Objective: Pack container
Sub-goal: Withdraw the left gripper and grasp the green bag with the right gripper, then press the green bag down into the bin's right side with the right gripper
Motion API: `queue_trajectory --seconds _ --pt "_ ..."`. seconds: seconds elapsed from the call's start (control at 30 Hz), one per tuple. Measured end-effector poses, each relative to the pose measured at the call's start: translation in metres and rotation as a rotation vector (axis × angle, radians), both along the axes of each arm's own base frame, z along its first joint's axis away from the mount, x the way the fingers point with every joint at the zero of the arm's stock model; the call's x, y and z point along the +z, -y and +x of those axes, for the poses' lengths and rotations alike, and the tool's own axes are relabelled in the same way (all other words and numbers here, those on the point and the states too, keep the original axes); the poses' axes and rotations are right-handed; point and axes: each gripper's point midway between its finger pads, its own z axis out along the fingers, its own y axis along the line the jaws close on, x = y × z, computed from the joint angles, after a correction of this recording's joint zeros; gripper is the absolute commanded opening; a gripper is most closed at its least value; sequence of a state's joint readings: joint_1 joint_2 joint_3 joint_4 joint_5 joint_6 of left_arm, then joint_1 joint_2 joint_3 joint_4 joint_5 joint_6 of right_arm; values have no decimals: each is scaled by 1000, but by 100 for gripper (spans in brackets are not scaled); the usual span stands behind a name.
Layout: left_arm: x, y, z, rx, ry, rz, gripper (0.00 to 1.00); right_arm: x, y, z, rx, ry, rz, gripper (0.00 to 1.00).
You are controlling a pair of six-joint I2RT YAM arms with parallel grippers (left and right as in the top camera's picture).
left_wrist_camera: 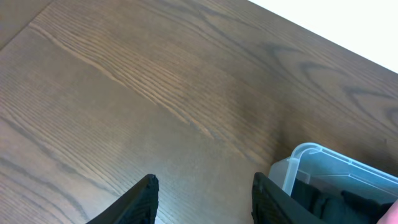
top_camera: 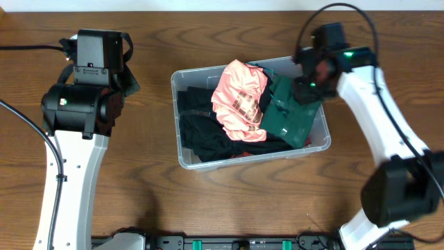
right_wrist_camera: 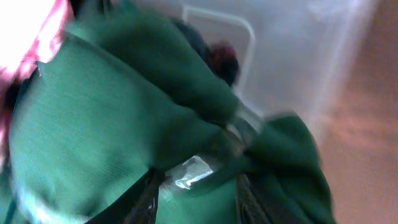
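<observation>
Container (top_camera: 177, 118): open side up, long axis running 9 to 3 o'clock. Left gripper (left_wrist_camera: 205, 186) stands part open and empty above the table (left_wrist_camera: 155, 81). Right gripper (right_wrist_camera: 199, 193) pinches the green garment (right_wrist_camera: 93, 137) at the 3 o'clock end.

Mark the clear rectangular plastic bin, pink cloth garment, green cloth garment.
clear rectangular plastic bin (top_camera: 184, 162): overhead, front-left rim corner
pink cloth garment (top_camera: 239, 97): overhead, its middle
green cloth garment (top_camera: 297, 119): overhead, middle panel

We see our left gripper (left_wrist_camera: 205, 190) with jaws apart over the wooden tabletop (left_wrist_camera: 155, 93), nothing between them. Just beside its right finger, the clear container (left_wrist_camera: 309, 151) shows one rounded corner, with dark clothing (left_wrist_camera: 323, 198) inside.
</observation>
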State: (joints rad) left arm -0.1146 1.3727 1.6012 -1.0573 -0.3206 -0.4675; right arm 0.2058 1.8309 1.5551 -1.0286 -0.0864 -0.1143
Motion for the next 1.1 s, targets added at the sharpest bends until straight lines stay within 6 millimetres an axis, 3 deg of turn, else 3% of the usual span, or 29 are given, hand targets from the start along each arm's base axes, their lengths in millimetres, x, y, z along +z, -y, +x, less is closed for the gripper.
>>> queue_trajectory --seconds 0.13,0.3,0.53,0.7,0.83,0.93,1.0,1.1 --pt "0 0 0 1 -1 0 49 -22 -16 25 36 48 -7 45" --pt "-1 0 0 1 -3 0 49 -28 -23 48 85 137 -56 50" --pt "-1 0 0 1 -4 0 50 -25 -16 46 94 144 -168 52" --pt "-1 0 0 1 -4 0 50 -3 -9 33 68 157 -194 57" --pt "-1 0 0 1 -4 0 50 38 -5 13 62 196 -171 57" --pt "-1 0 0 1 -4 0 50 63 2 -16 60 178 -159 56" --pt "-1 0 0 1 -4 0 50 64 4 -38 62 112 -153 55" --pt "-1 0 0 1 -4 0 50 52 3 -50 69 41 -140 55"
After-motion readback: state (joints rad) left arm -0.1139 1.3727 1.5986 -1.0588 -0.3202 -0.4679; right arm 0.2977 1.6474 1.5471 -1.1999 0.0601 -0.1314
